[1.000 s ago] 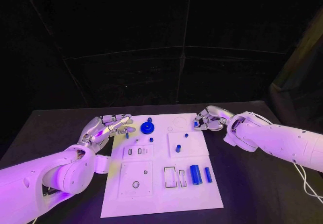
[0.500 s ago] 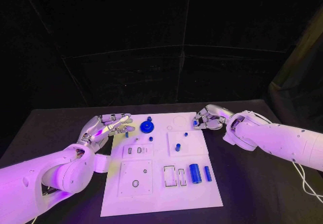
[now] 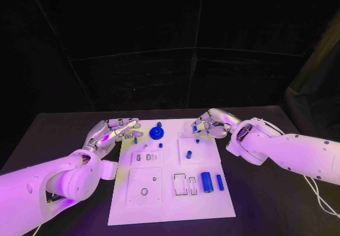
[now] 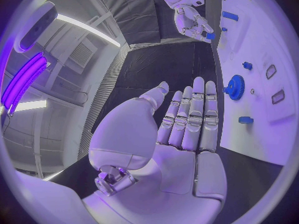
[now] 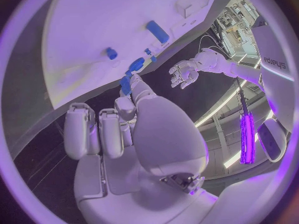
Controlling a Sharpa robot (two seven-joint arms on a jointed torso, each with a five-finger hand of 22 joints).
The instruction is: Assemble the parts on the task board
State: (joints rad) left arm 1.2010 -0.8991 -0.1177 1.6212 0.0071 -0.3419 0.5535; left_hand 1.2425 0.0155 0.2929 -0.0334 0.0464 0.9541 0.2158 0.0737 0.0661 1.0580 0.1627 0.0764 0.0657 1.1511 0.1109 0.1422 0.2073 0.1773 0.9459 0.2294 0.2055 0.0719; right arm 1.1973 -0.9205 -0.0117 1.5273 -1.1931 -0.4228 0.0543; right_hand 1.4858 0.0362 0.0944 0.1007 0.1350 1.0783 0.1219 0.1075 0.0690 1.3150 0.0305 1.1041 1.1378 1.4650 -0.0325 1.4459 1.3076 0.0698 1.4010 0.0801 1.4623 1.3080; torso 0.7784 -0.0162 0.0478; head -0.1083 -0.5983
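The right hand hangs over the far right part of the task board, its fingers curled in around a small blue part pinched at the fingertips. In the right wrist view that part is a short peg whose long axis runs on in line with the fingers, its free end aimed toward the board's surface. It is off the board, well above it, by the far edge of the square plate where a blue peg already stands upright.

The left hand floats at the board's far left edge with fingers straight and slightly apart, holding nothing. The left wrist view shows the palm open, fingers side by side and pointing along the board's edge; just past them a small blue piece lies on the white surface.

Farther out on the board, a blue gear lies flat near the far edge, between the two hands. Toward the near right, a thick blue cylinder and a thinner blue rod lie side by side, long axes running near to far, beside rectangular slots.
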